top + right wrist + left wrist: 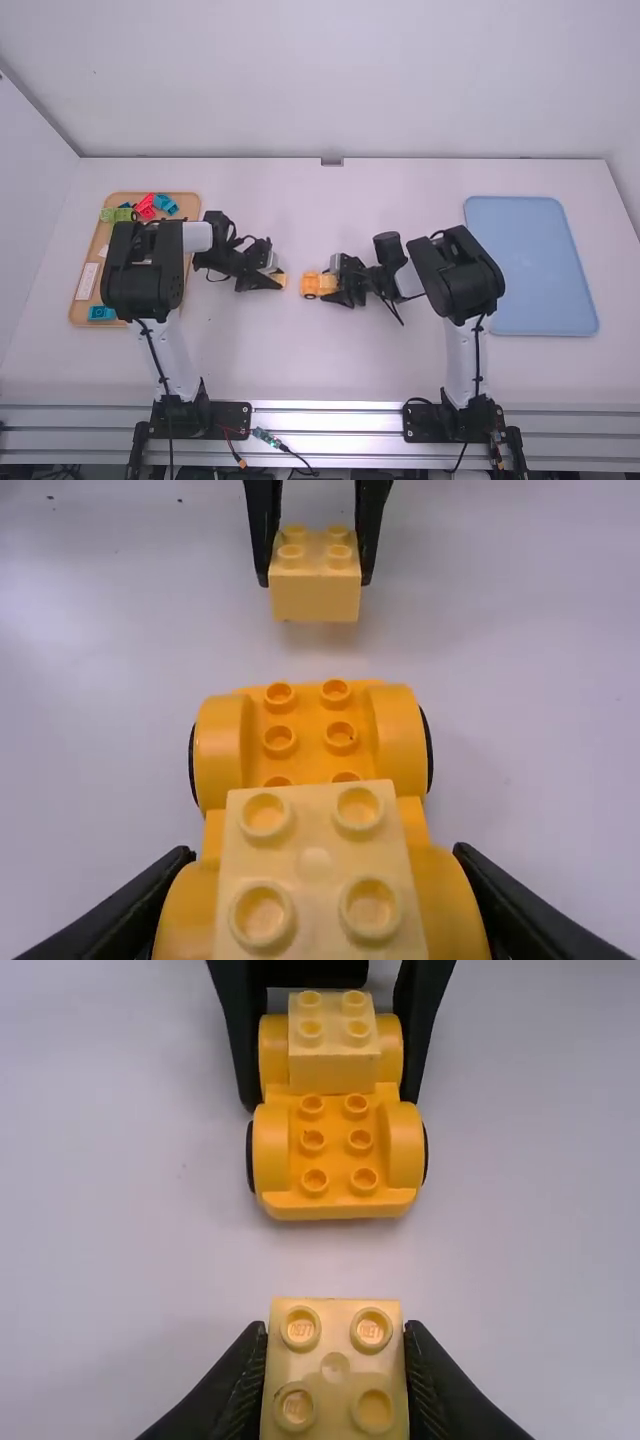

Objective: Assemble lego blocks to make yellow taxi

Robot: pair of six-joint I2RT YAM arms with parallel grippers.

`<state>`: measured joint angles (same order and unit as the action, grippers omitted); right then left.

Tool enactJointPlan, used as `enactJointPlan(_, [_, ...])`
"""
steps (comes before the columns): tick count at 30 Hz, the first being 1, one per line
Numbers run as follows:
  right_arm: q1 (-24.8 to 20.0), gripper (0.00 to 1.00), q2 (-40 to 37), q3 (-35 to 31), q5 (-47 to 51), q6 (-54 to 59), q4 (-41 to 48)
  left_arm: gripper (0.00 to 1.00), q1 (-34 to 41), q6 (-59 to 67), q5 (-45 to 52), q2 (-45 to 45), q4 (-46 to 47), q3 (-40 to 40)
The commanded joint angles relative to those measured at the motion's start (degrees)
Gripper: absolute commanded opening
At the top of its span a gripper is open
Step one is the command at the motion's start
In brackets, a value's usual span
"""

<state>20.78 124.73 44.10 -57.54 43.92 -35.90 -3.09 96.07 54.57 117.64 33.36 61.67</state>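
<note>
Near the table's middle my left gripper (pixel 272 279) is shut on a light yellow block (pixel 280 279); in the left wrist view the block (pixel 336 1360) fills the space between that gripper's (pixel 336 1380) fingers. Just across a small gap, my right gripper (pixel 334 282) is open around the rear of the orange-yellow car base (pixel 311 285). Seen in the right wrist view, a light yellow block (pixel 315 865) sits on the base (pixel 310 730) between the fingers of the right gripper (pixel 320 880). The base's other end has bare studs and faces the left gripper's block (pixel 315 590).
At the left, a wooden tray (pixel 90 245) holds a green block (pixel 116 215), a red block (pixel 146 206), blue blocks (pixel 102 313) and a white piece (pixel 87 281), partly behind the left arm. A blue tray (pixel 530 265) lies at the right, beyond the right arm.
</note>
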Motion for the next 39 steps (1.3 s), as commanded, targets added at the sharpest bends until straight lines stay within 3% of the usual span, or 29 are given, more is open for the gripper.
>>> enactJointPlan(1, [0.26, 0.61, 1.11, 0.35, 0.55, -0.44, 0.51, 0.02, 1.27, 0.83, 3.28, 0.46, 0.35, 0.59])
enactJointPlan(7, [0.26, 0.64, 1.11, 0.2, 0.57, -0.39, 0.4, 0.02, 3.06, -7.76, 0.37, 0.18, 1.22, 4.07])
enactJointPlan(17, [0.26, 0.66, 1.11, 0.26, 0.61, -0.39, 0.18, 0.02, 6.93, -8.22, 0.48, -3.71, 5.18, 6.49])
enactJointPlan(26, [-0.13, 0.67, 1.11, 0.52, 0.63, -0.44, 0.51, 0.02, 12.68, -20.46, -2.93, -9.7, -13.25, -3.72])
enactJointPlan(39, [-0.15, 0.67, 1.11, 0.52, 0.57, -0.44, 0.51, 0.02, 12.22, -23.47, 1.79, -10.51, -24.06, -10.1])
